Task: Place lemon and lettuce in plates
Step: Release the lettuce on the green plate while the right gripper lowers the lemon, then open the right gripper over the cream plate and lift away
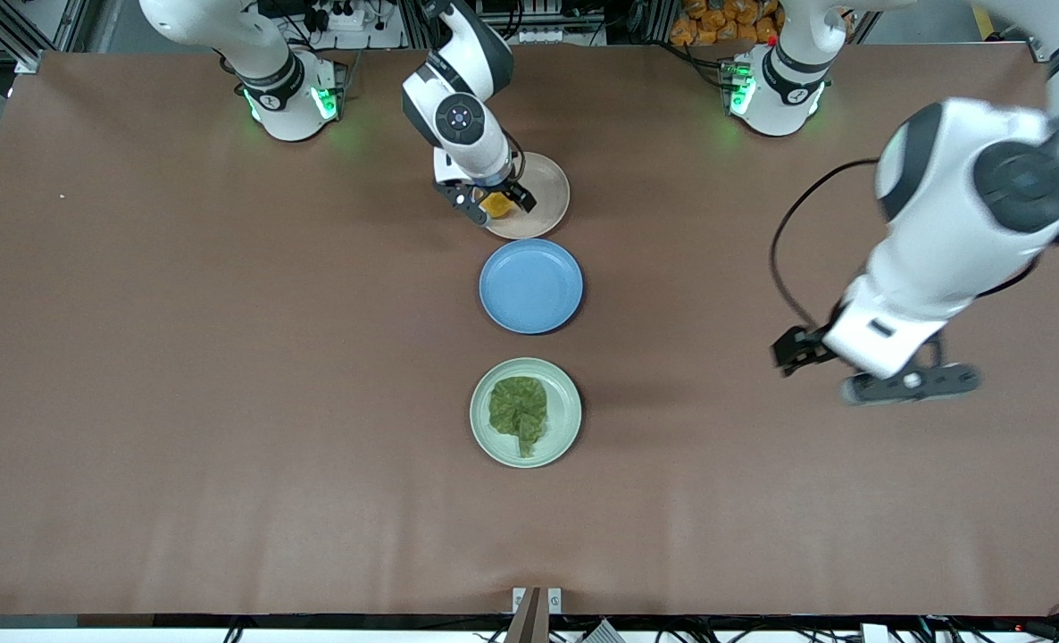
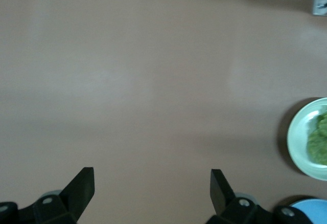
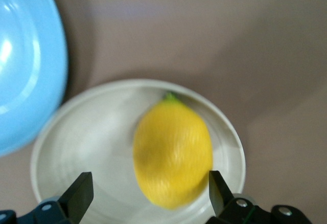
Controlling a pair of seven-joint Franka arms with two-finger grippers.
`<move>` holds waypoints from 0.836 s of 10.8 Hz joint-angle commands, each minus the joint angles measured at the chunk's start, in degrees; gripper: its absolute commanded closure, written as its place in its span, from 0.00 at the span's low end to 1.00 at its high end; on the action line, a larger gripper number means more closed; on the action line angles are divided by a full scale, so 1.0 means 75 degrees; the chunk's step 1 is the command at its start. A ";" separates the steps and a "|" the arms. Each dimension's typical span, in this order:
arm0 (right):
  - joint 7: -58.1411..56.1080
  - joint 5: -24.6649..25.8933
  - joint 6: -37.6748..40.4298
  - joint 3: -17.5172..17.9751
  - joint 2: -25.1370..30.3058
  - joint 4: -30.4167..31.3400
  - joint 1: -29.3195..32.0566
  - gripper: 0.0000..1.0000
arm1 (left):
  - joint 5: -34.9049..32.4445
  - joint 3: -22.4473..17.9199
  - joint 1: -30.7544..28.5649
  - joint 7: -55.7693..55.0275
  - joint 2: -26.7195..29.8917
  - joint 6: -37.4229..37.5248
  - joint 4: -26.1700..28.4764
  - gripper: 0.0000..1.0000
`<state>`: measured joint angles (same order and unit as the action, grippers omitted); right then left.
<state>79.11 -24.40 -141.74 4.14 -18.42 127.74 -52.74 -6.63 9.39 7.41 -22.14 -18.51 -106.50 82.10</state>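
Observation:
The yellow lemon (image 1: 496,204) lies in the pale beige-pink plate (image 1: 549,189), the plate nearest the robots' bases. My right gripper (image 1: 494,204) is just above it, fingers open, one on each side of the lemon. The right wrist view shows the lemon (image 3: 172,155) on the plate (image 3: 66,132) between the open fingertips of the right gripper (image 3: 148,183). The dark green lettuce (image 1: 519,411) lies in the mint green plate (image 1: 569,418), nearest the front camera. My left gripper (image 1: 909,384) is open and empty over bare table toward the left arm's end; its wrist view (image 2: 152,180) shows the lettuce (image 2: 319,142).
A blue plate (image 1: 530,286) sits empty between the beige-pink plate and the mint green plate, close to both. It also shows in the right wrist view (image 3: 25,65). Brown table surface spreads wide on both sides of the row of plates.

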 commanded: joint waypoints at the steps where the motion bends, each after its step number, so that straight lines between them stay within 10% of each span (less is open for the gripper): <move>1: -0.0082 0.0919 0.0102 -0.0725 0.0054 -0.0239 0.0140 0.00 | 0.0075 0.0084 -0.0541 0.0396 0.0802 0.0943 0.0233 0.00; 9: -0.4916 0.1039 0.0664 -0.0786 0.0007 -0.0169 0.3137 0.00 | 0.0415 0.0002 -0.1152 0.1124 0.2068 0.2141 0.0233 0.00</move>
<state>51.48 -17.53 -138.22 -2.42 -18.48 126.25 -35.45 -5.11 9.33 0.03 -15.53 -6.31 -91.28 82.34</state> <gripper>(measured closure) 0.000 0.000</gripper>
